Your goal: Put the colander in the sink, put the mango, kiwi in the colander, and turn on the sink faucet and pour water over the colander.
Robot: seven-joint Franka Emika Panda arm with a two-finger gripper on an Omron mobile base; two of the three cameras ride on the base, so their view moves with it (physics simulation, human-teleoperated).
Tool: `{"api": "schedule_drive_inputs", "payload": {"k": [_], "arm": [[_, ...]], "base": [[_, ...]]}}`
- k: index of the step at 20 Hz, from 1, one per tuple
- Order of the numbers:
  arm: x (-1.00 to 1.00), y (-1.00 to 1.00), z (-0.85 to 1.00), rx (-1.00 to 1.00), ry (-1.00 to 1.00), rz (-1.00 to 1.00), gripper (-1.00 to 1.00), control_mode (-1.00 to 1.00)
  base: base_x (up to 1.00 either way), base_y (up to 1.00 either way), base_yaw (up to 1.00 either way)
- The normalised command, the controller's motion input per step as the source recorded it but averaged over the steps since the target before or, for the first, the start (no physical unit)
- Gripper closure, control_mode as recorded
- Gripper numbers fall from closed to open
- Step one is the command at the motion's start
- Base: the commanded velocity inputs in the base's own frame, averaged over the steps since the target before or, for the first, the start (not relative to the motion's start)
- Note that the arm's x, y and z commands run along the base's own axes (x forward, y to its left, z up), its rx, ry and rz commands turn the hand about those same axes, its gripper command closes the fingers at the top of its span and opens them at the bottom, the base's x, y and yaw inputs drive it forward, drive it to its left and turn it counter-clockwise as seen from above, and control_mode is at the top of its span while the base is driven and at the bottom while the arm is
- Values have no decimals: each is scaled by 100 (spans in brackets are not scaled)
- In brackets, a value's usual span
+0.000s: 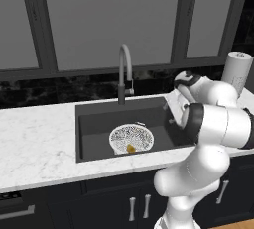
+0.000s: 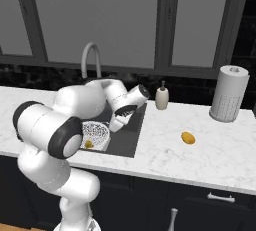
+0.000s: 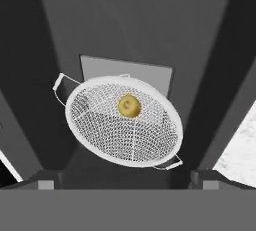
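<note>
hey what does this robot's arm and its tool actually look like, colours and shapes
The arm is built of fat, rounded, glossy white segments, with dark grey to black bands at the joints. No cables or markings show on it. The wrist ends in a white block with a dark collar. The tool has two small, dark grey, squared finger tips.

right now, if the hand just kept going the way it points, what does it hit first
Most likely the colander in the sink. The hand view looks straight down into its mesh, with the kiwi just above centre. The open hand might meet mesh or kiwi first; depth is hard to judge.
</note>
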Motion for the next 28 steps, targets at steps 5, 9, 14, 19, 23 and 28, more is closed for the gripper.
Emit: {"api": "schedule_drive_inputs", "payload": {"k": [5,9,14,19,23,28], "arm": [[-10,-54,35,-9,7,-5,-100,-100],[-32,-66,0,-14,4,-27,-100,-100],[-16,-68,0,-11,8,-32,-100,-100],[0,-51,6,-12,20,-38,-100,-100],[0,-48,13,-11,29,-40,-100,-100],[0,-61,6,-9,30,-43,-100,-100]], "base": [[0,0,0],[0,0,0],[0,0,0],[0,0,0],[0,0,0],[0,0,0]]}}
